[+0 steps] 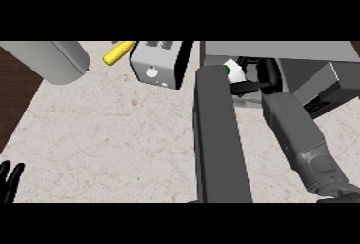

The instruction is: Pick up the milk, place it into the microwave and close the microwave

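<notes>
Speckled counter (105, 138), right hand (249, 86) fingers around milk (234, 71) at microwave (295, 62); left hand (10, 178) fingers released

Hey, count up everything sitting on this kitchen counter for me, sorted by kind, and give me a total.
Appliances: 2, a silver toaster and a grey microwave with its door open
Food items: 2, a white and green milk carton and a yellow corn cob
Grey cylinders: 1, a large grey cylinder standing at the far left
Total: 5
</notes>
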